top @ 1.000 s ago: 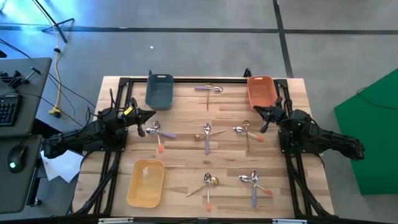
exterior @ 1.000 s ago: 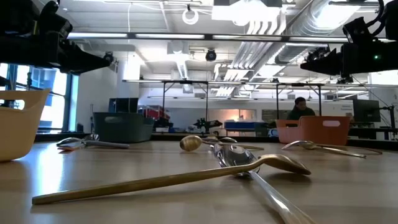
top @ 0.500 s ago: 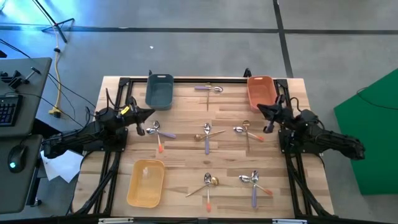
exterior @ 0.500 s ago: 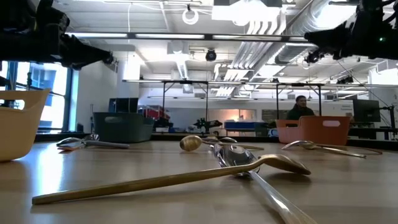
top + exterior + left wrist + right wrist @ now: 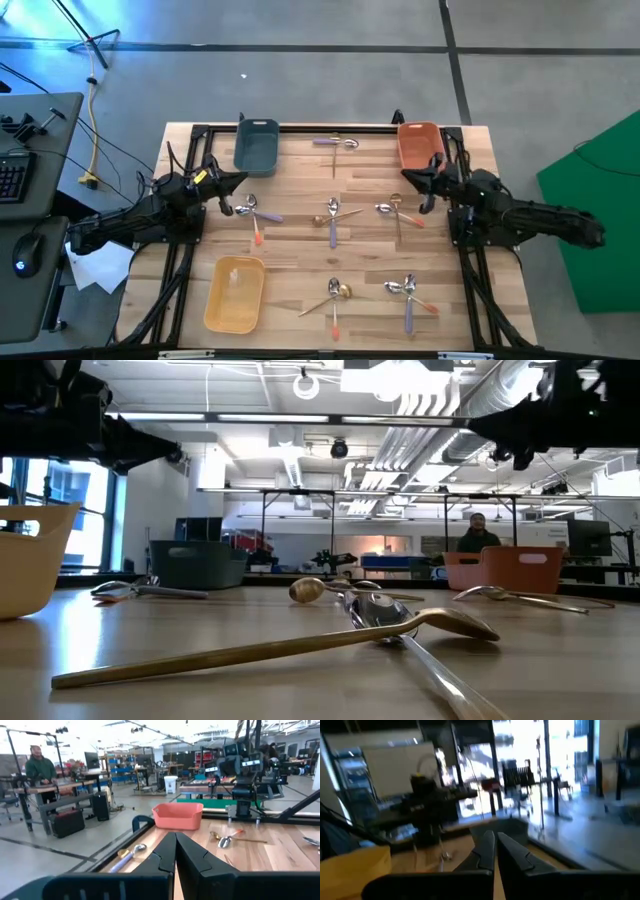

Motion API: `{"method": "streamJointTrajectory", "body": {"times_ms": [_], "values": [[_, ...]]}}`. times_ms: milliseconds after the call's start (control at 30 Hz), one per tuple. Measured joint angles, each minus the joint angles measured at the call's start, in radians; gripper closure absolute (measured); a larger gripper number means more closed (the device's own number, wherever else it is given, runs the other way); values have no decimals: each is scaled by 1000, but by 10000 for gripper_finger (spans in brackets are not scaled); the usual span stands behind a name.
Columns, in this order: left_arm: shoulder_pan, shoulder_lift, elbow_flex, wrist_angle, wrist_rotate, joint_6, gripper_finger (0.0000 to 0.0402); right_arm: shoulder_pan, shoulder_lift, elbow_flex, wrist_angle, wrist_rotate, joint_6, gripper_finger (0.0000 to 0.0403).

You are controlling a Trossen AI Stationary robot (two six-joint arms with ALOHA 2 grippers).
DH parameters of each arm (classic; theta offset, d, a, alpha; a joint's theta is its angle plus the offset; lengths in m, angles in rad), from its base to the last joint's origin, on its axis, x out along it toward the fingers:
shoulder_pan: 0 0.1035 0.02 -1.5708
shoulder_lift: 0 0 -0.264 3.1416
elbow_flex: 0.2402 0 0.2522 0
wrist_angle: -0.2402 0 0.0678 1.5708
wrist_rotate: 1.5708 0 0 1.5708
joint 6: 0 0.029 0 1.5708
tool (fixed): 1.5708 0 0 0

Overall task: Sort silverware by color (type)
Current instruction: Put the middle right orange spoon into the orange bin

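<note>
The silverware lies in small heaps on the wooden table point(image 5: 300, 255). Purple- and orange-handled pieces point(image 5: 252, 212) lie near my left gripper. A gold and purple heap point(image 5: 333, 213) is at the middle and a gold and orange heap point(image 5: 396, 211) near my right gripper. Two more heaps point(image 5: 336, 294) point(image 5: 409, 292) lie toward the near edge, and one pair point(image 5: 338, 143) at the far edge. My left gripper point(image 5: 240, 181) point(image 5: 176, 845) is shut and level above the table's left side. My right gripper point(image 5: 407, 176) point(image 5: 495, 845) is shut above the right side. Neither holds anything.
A blue-grey bin point(image 5: 256, 146) stands at the far left, a salmon bin point(image 5: 420, 146) at the far right and a yellow bin point(image 5: 235, 293) at the near left. In the low view a gold spoon point(image 5: 280, 646) lies close by. A person point(image 5: 478, 532) is in the room behind.
My right gripper has risen and reached a little toward the table's middle, rolling its wrist as it went. It stays shut with nothing in it. The silverware has not moved.
</note>
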Motion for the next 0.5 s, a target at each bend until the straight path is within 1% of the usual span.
{"method": "streamJointTrajectory", "body": {"times_ms": [100, 300, 433, 500], "values": [[0, 0, 0, -28, -1, -18, 401, 0, 95, 111, -214, 1, 30, 385], [0, 0, 0, -33, -2, -13, 401, 21, 295, 353, -718, 1, 168, 348], [0, 0, 0, -21, -13, -11, 401, 68, 400, 465, -963, -23, 270, 317], [0, 0, 0, -18, -37, -11, 401, 87, 448, 490, -1033, -46, 329, 305]]}}
